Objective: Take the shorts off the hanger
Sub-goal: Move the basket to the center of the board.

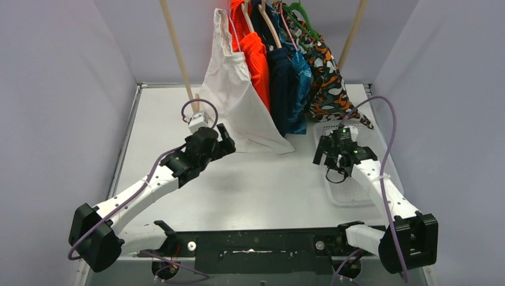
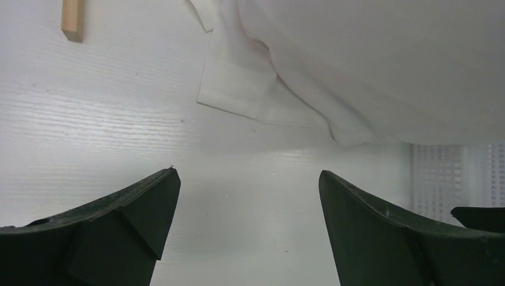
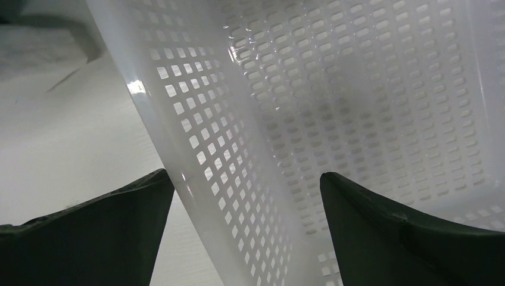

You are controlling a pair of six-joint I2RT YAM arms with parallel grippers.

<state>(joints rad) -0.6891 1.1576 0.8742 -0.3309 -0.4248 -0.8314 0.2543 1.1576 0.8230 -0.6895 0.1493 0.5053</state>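
Several pairs of shorts hang side by side on hangers (image 1: 269,22) at the back: white shorts (image 1: 238,101), orange (image 1: 257,59), navy (image 1: 280,77), blue leaf-patterned (image 1: 301,83) and camouflage (image 1: 326,77). The white pair's hem rests on the table. My left gripper (image 1: 226,140) is open just left of that hem. In the left wrist view the white fabric (image 2: 369,65) hangs ahead of the open left gripper (image 2: 249,179), with nothing between its fingers. My right gripper (image 1: 331,149) is open above a white basket, clear of the shorts.
A white perforated basket (image 1: 351,193) sits at the right; its rim (image 3: 196,149) runs between the right gripper's (image 3: 247,179) spread fingers. Two wooden posts (image 1: 175,53) (image 1: 352,33) hold the rail; one post's foot (image 2: 72,21) stands left of the white shorts. Grey walls enclose the table.
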